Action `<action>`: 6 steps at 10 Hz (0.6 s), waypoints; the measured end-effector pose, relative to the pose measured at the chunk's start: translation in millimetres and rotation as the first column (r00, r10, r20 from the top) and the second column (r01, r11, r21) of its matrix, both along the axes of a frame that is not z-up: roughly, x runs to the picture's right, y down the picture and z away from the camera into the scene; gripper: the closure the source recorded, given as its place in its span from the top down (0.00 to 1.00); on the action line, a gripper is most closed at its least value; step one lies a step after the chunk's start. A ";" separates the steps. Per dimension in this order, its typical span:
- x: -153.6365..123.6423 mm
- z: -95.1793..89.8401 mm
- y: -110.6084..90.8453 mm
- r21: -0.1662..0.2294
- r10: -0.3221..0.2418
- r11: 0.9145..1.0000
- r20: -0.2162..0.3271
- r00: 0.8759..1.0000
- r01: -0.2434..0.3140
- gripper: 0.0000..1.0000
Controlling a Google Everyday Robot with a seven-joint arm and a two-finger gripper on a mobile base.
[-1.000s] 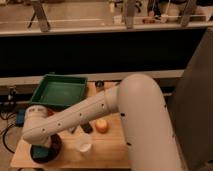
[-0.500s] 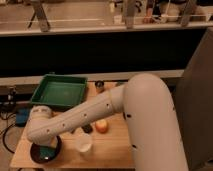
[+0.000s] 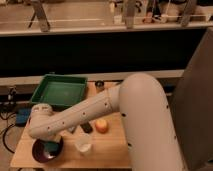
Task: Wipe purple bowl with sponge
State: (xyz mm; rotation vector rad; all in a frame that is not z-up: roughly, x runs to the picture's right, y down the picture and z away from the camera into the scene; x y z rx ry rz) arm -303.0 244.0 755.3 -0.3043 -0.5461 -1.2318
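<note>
The white arm reaches across the wooden worktop to its front-left corner, past the green tray at the back-left edge. There sits the purple bowl, with a clear cup just beside it. The gripper is down in the bowl on what looks like a bluish sponge; how it grips cannot be told. The wipe likely calls for light pressure and small circles inside the rim, so the bowl does not slide into the cup.

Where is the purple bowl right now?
In the camera view the purple bowl sits at the table's front-left corner, left of the clear cup, with the gripper down in it.
</note>
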 end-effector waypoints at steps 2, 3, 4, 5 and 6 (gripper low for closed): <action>-11.2 1.6 -7.1 0.018 0.004 1.000 0.011 1.000 -0.004 0.00; -19.7 -1.3 -11.3 0.023 0.005 1.000 0.031 1.000 -0.006 0.00; -26.9 -7.4 -12.4 0.016 0.009 1.000 0.064 0.998 -0.010 0.00; -28.2 -11.9 -13.6 0.009 0.011 1.000 0.087 0.996 -0.011 0.00; -31.6 -18.5 -11.8 -0.001 0.006 1.000 0.109 0.994 -0.006 0.00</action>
